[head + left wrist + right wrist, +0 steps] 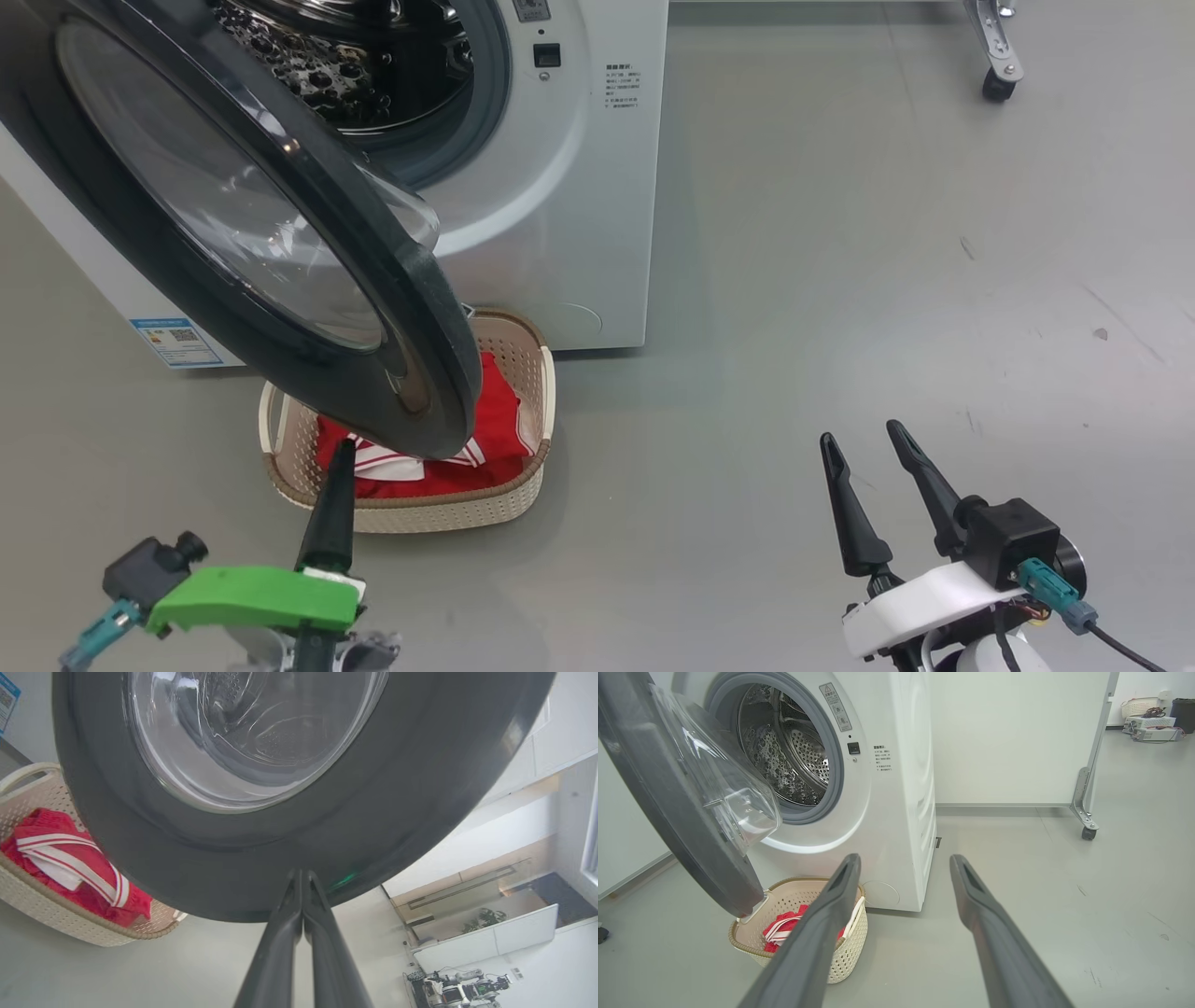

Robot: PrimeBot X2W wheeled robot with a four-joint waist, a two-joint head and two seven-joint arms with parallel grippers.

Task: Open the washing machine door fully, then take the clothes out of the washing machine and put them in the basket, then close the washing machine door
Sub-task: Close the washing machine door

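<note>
My left gripper (302,873), fingers pressed together and holding nothing, points at the lower black rim of the washing machine door (233,858); contact I cannot confirm. The door hangs part-open above the basket (448,513) holding the clothes (495,420). I judge it rigid, hinged and slippery: push the rim, not the glass. My right gripper (861,434) stands spread and empty. The blue label (177,341) and the washing machine (579,233) front print are too small to read.
</note>
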